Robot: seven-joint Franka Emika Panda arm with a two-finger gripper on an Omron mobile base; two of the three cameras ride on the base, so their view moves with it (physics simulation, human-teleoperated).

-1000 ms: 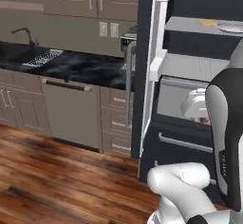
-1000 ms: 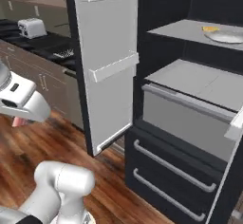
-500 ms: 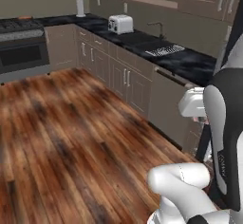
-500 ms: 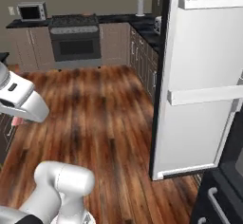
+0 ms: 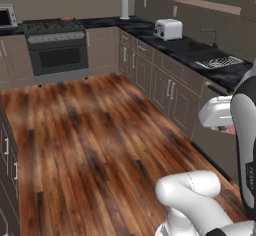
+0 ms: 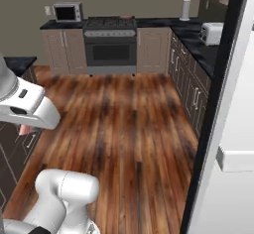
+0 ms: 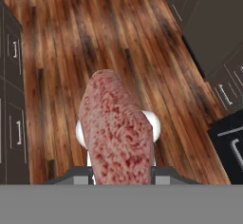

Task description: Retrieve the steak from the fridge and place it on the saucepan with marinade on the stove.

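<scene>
My gripper (image 7: 121, 171) is shut on the steak (image 7: 118, 128), a pinkish-red marbled slab that stands up between the jaws over the wooden floor. A pink edge of the steak (image 6: 25, 129) peeks out under the white hand, and again beside the hand (image 5: 228, 129). The stove (image 5: 54, 28) (image 6: 110, 24) stands against the far wall. A small reddish thing at its back right corner looks like the saucepan (image 6: 126, 16); the marinade is too small to make out. The fridge's open door (image 6: 238, 119) rises at the right edge.
A dark counter runs along the right with a toaster (image 5: 167, 28), a sink (image 5: 212, 47) and a paper towel roll (image 5: 124, 8). The microwave (image 6: 67, 12) sits left of the stove. Dark cabinets (image 5: 6, 155) flank the left. Wooden floor (image 6: 124, 114) lies between me and the stove.
Both base views have swung away from the fridge's shelves and drawers to face the kitchen floor and the stove. The steak stays in the gripper.
</scene>
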